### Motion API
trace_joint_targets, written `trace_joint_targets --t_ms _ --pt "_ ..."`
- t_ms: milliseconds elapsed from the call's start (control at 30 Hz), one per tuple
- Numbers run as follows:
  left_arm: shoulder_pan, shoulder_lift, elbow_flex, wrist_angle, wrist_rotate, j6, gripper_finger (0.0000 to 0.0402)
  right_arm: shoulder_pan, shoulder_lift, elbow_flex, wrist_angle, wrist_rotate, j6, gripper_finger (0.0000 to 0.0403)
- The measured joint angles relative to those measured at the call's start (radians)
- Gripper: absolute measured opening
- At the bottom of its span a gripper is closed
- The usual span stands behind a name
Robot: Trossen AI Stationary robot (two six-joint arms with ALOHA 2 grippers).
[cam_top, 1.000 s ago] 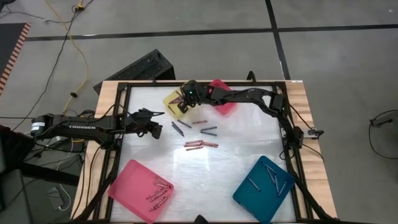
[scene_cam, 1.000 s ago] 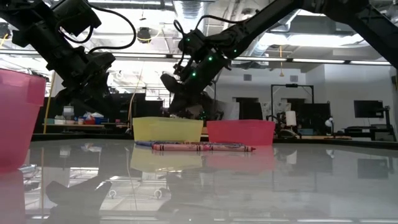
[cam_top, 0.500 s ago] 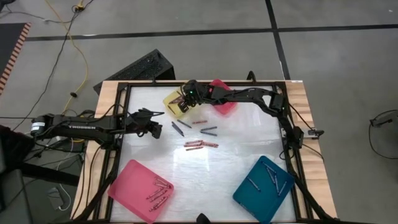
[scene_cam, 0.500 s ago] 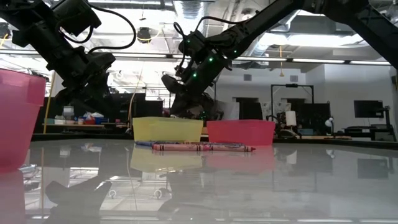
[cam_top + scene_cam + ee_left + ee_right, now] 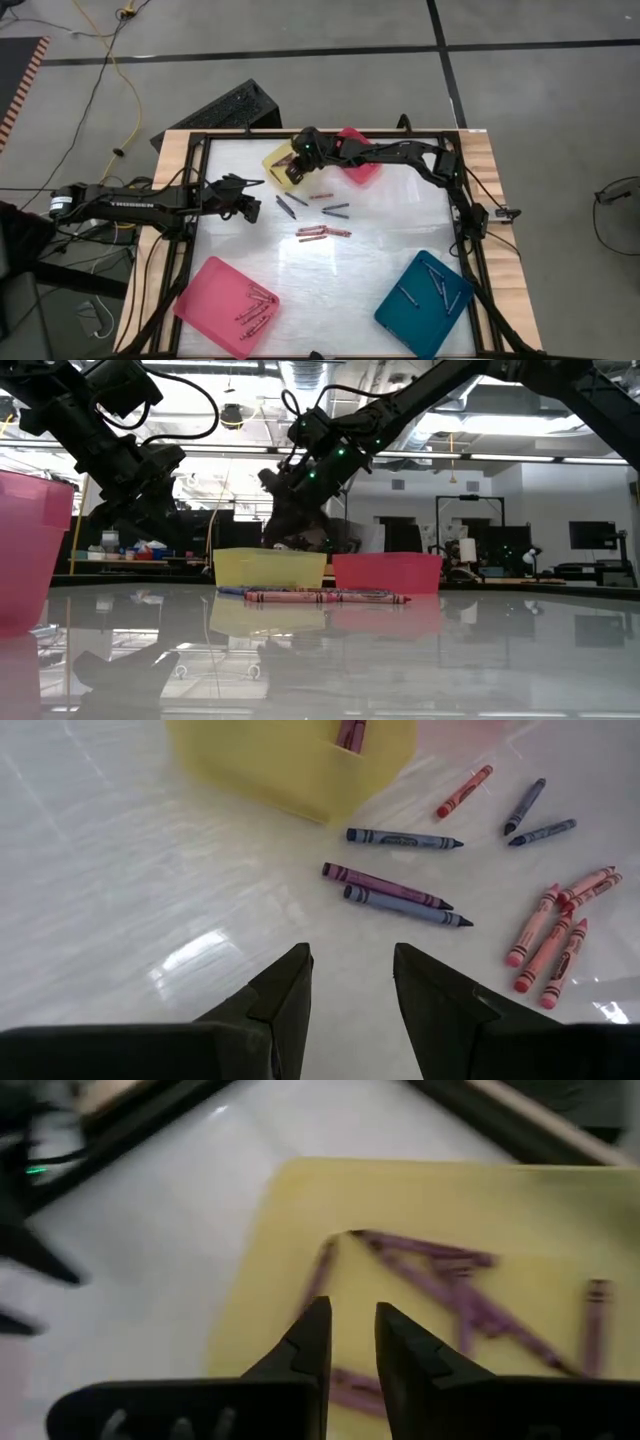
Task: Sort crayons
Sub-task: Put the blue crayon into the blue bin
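The right gripper (image 5: 350,1342) hovered over the square yellow tray (image 5: 300,1200) near the table's far edge, fingers slightly parted and apparently empty. Thin waxy crayons (image 5: 323,232) lay mid-table on glossy white. The left gripper (image 5: 350,985) stood open beside them.

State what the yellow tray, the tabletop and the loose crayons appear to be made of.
Yellow tray: likely plastic, matte; smooth uniform walls, slightly translucent in the low view.
Tabletop: glossy white sheet, perhaps laminate or acrylic; it mirrors lights and trays.
Crayons: wax sticks in paper wrappers, judging by printed labels and bare pointed tips.
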Motion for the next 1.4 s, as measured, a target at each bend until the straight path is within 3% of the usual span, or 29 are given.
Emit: trace_joint_targets --t_ms 133,433,700,833,1000,1267,1400 --pt "0.0 0.0 0.0 0.0 0.0 0.012 0.0133 0.028 0.0 0.0 -0.005 -0.054 0.002 0.0077" --pt "0.0 0.0 0.0 -0.004 0.025 0.038 0.0133 0.159 0.0 0.0 -0.008 -0.048 -0.011 0.0077" --pt "0.0 0.0 0.0 -0.033 0.047 0.056 0.0133 0.267 0.0 0.0 -0.196 0.237 -0.086 0.0077" --pt "0.0 0.0 0.0 -0.033 0.011 0.056 0.0133 0.265 0.0 0.0 -0.281 0.29 -0.091 0.0077" --pt "0.0 0.0 0.0 -0.032 -0.031 0.056 0.0133 0.237 0.0 0.0 -0.297 0.266 -0.176 0.0077" --pt "0.0 0.0 0.0 -0.014 -0.032 0.052 0.0133 0.161 0.0 0.0 -0.289 0.053 -0.286 0.0077" --pt "0.0 0.0 0.0 -0.015 -0.033 0.037 0.0133 0.152 0.009 0.0 -0.28 0.032 -0.298 0.0077"
